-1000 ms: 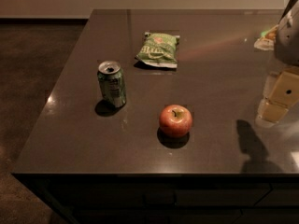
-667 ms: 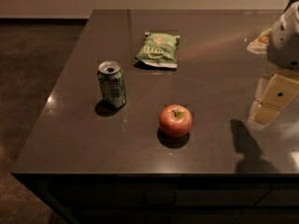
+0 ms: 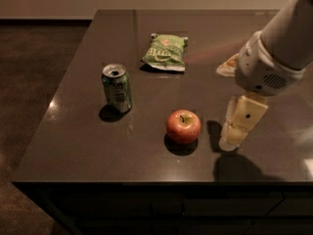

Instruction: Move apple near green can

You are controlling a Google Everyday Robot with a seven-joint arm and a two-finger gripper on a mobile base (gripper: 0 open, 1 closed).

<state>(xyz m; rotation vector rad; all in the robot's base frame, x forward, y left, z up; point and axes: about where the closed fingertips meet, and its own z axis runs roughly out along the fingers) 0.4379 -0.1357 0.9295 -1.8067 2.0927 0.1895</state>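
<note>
Camera view, read left to right. Small green and white aluminium drink can [image 3: 117,88] stands upright on the dark, polished table [image 3: 73,146], its silver top and opened tab uppermost. Behind it and further right lies a flat green crisp bag [image 3: 165,52], which is no part of the job. Round red apple with a yellowish-green patch at its stem [image 3: 183,126] sits stem-up nearer the table's front edge, apart from the can and to its right. My cream-coloured hand [image 3: 234,138] hangs pointing down just right of the apple, near it but not touching. It is wide open; the apple is not in it. Key relation: the apple lies directly to my hand's left, with the can further left beyond it, so I judge that a short leftward reach comes before any grasp.
</note>
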